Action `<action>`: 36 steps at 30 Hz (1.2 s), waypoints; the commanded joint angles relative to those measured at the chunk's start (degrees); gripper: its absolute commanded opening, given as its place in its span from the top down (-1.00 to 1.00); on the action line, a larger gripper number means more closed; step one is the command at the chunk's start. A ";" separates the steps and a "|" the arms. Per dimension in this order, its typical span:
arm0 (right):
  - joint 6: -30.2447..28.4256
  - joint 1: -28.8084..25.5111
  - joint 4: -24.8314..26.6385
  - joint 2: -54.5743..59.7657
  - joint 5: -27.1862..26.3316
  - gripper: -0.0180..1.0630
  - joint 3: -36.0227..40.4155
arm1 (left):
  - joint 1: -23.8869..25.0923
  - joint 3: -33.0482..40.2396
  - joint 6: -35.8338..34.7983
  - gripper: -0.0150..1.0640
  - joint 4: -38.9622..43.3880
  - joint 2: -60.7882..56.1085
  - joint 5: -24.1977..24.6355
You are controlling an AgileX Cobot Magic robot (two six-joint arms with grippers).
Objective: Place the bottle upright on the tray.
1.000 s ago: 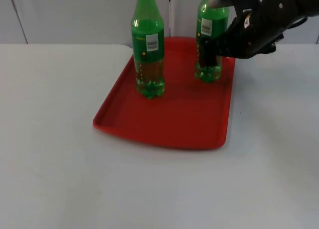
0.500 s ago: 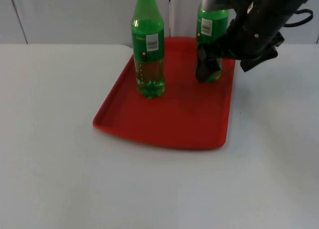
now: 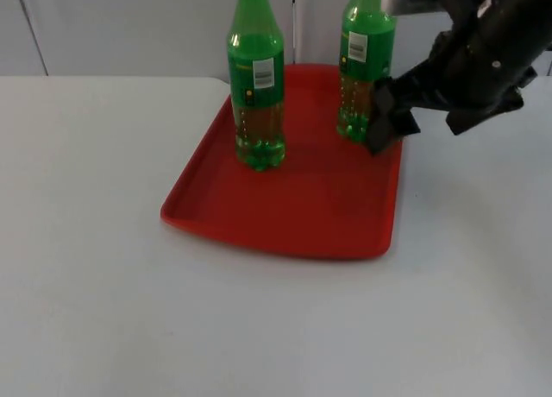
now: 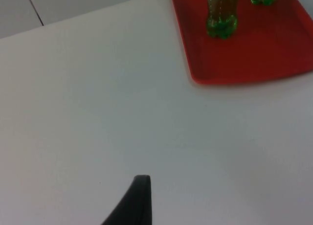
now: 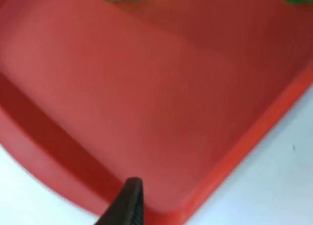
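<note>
Top view is showing two green bottles standing upright on the red tray (image 3: 285, 207): the near bottle (image 3: 256, 78) toward the tray's left edge, and the far bottle (image 3: 364, 65) at its back right. The right gripper (image 3: 384, 125) is hovering just beside the far bottle's base, over the tray's right rim, gripping nothing; its fingers are parted wide. Nothing is standing between the two bottles. The left gripper (image 4: 134, 205) is waiting over the white table (image 3: 95, 276), well apart from the tray, its opening impossible to judge.
</note>
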 commanded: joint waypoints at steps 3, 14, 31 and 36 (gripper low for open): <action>-1.05 0.36 0.03 -7.11 -4.98 -0.98 9.34 | 0.08 0.34 0.05 -0.98 -0.85 -0.16 -0.93; -3.28 0.36 0.03 -20.13 -6.71 -0.98 21.99 | 0.08 0.34 -0.33 -0.98 -1.33 -0.16 -1.88; -4.80 0.36 0.13 -40.28 -6.81 -0.98 28.60 | 0.08 0.85 -1.94 -0.98 -1.91 -0.16 -6.05; -5.89 0.36 0.13 -47.93 -6.83 -0.98 30.94 | 0.08 0.85 -2.98 -0.98 -2.24 -0.16 -5.96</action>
